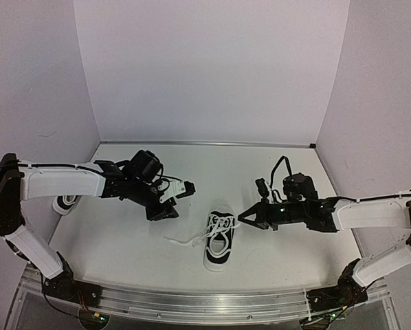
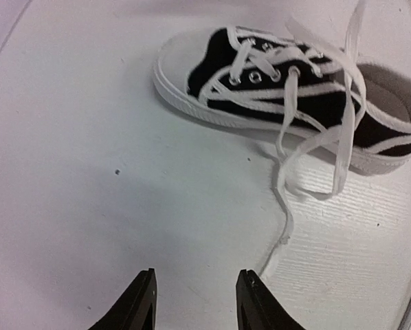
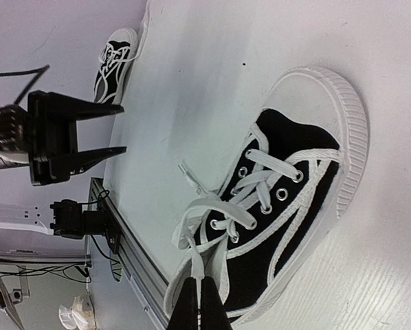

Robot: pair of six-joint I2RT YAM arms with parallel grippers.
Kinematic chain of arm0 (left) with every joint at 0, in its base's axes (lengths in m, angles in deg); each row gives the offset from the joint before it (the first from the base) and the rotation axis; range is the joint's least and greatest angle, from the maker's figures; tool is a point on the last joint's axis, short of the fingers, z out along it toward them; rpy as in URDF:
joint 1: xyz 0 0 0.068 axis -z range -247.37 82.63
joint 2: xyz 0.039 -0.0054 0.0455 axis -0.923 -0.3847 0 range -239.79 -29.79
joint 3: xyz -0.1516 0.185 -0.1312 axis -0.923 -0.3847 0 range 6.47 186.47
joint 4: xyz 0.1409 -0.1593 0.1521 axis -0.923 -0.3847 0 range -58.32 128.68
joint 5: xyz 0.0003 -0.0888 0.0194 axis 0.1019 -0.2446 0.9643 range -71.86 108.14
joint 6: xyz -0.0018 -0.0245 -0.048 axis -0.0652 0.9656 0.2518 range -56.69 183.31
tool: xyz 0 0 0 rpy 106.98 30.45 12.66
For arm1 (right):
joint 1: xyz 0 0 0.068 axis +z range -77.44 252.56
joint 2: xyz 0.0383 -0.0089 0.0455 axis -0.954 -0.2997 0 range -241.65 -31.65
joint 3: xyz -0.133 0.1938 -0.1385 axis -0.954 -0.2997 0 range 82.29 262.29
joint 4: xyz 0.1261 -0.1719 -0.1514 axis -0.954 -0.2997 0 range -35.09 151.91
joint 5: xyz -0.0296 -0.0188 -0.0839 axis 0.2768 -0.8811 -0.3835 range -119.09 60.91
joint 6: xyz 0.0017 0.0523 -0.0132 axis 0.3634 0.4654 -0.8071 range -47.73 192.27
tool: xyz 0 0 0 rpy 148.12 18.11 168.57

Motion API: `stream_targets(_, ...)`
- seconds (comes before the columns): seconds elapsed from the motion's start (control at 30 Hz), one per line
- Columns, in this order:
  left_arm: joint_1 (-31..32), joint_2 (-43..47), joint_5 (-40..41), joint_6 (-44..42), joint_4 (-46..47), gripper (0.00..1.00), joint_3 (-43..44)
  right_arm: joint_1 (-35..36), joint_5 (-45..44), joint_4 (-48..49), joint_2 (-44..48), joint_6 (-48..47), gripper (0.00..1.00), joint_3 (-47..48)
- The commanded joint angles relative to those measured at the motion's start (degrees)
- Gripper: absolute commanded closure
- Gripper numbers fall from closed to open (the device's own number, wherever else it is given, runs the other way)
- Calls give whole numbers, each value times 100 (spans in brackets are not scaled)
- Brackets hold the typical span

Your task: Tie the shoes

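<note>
Left gripper (image 2: 195,302): my fingers stand apart at the bottom of the left wrist view, nothing between them, over the table (image 2: 89,206).
Right gripper (image 3: 198,306): my fingers are pressed together at the bottom of the right wrist view, pinching a white lace (image 3: 192,253).
Centre shoe (image 1: 220,242): lower middle of the top view, between my two grippers, untied.
Loose lace end (image 2: 286,220): trails from that shoe toward my left fingers.
Second shoe (image 1: 67,203): left edge of the top view, partly hidden by my left arm.
</note>
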Motion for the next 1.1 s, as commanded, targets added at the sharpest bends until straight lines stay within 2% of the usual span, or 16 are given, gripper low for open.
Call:
stream_targets(0.0,70,-471,67,-202,-1128,60,467,-33,-271,-244,290,-79,100,-44)
stream_targets(0.43,373,-1408,-82,-212,-1055,59,554,-52,-662,-865,752,-125,100,-150)
stream_targets(0.8,547,-1815,-225,-76,-1087,60,619,-50,-1104,-1775,703,-250,100,-262)
stream_targets(0.9,553,-1862,-215,-57,-1131,70,678,-50,-1078,-1637,404,-274,100,-400)
stream_targets(0.97,553,-1881,-170,-15,-1142,85,708,-51,-1034,-1448,206,-279,100,-504)
stream_targets(1.07,544,-1804,-100,285,-1039,98,759,-41,-894,-1050,-103,-254,100,-617)
